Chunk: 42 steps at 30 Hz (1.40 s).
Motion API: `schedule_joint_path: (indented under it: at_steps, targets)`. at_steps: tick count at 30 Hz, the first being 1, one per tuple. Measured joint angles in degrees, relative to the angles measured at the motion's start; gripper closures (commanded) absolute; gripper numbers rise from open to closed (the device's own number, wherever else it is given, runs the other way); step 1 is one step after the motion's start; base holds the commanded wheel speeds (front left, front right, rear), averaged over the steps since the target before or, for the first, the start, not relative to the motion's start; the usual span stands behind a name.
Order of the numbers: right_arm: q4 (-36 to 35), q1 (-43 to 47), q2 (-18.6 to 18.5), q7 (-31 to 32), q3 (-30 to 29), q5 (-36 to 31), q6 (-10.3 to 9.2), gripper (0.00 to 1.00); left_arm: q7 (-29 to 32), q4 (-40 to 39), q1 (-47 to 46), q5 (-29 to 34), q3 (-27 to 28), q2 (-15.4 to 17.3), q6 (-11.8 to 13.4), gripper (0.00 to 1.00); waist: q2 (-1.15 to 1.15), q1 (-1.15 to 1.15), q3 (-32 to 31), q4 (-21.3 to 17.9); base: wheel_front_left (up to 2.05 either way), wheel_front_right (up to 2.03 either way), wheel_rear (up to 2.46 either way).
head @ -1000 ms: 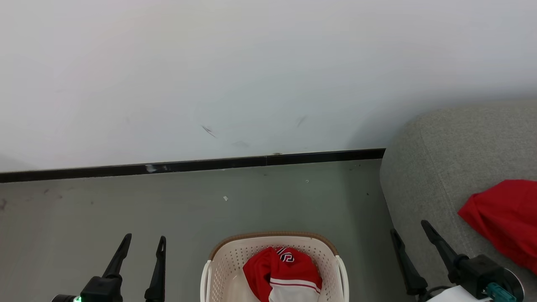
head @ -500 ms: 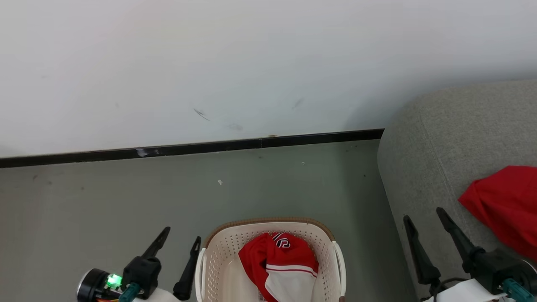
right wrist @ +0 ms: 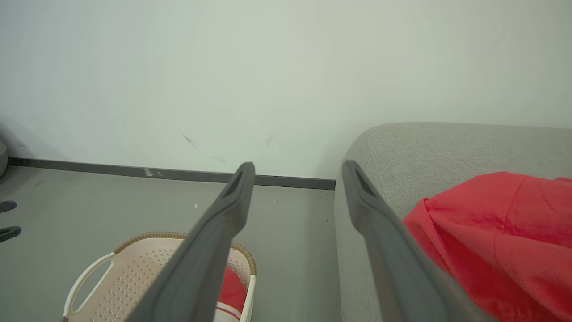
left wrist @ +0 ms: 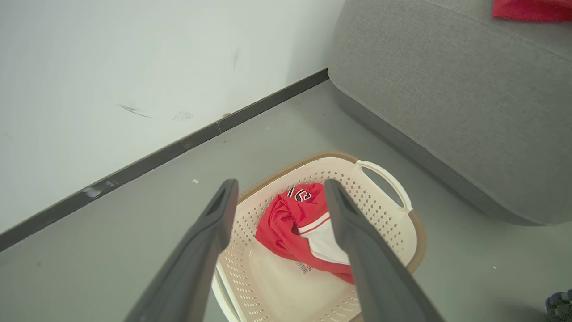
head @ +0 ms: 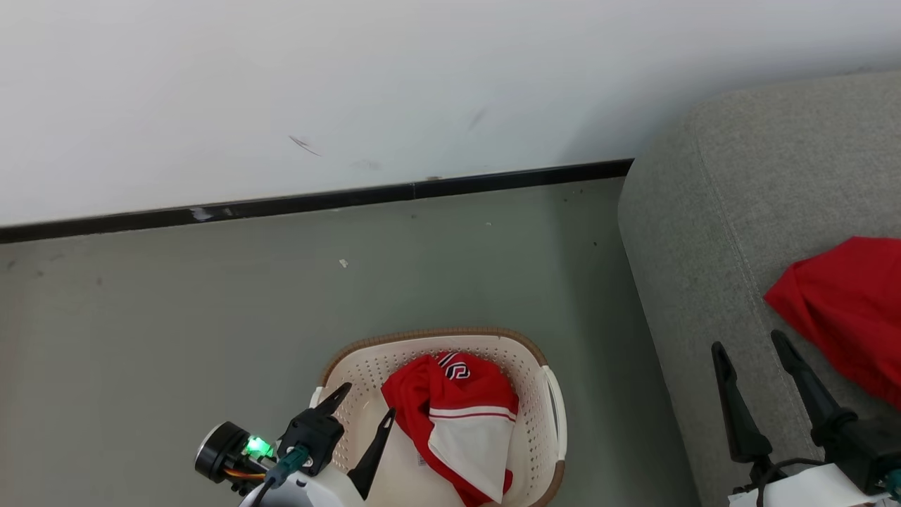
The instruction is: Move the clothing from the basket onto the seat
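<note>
The basket [head: 422,334] stands on the floor [head: 211,296] left of the seat [head: 704,232], holding red-and-white clothing [head: 450,415]. My left gripper [head: 367,399] hangs over its left rim, jaws apart, empty. My right gripper [head: 747,341], jaws apart, hangs over the seat beside a red garment [head: 845,303].

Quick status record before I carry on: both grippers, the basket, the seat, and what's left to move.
left gripper: open, empty, over the basket's left side, fingers pointing into it
right gripper: open, empty, at the seat's near edge
basket: on the floor beside the seat; holds one crumpled red-and-white garment
seat: one red garment lying on it
left to move: the red-and-white garment, not yet grasped
</note>
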Motion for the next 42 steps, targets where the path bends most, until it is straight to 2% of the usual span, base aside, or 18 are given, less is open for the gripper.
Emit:
schedule_joint_path:
  at_steps: [15,34,42]
  targets:
    - [-5.0,-2.8,0.1,0.0,-0.4,0.7,0.0,0.0,0.5,10.0,-8.3,0.9,-2.2,-2.1,-1.9,0.0,0.0,0.0,8.8,-3.8,0.0,0.0,0.0]
    - [-6.5,-12.4,0.0,0.0,2.5,3.0,0.0,0.0,-0.5,20.8,-16.3,1.0,0.4,-2.2,-0.9,0.0,0.0,0.0,21.4,-10.4,0.0,0.0,0.0]
    - [-6.6,-16.7,0.0,0.0,4.1,3.8,0.0,0.0,-1.5,23.9,-19.8,1.0,1.7,-1.0,-0.4,0.0,0.0,0.0,25.6,-13.0,0.0,0.0,0.0]
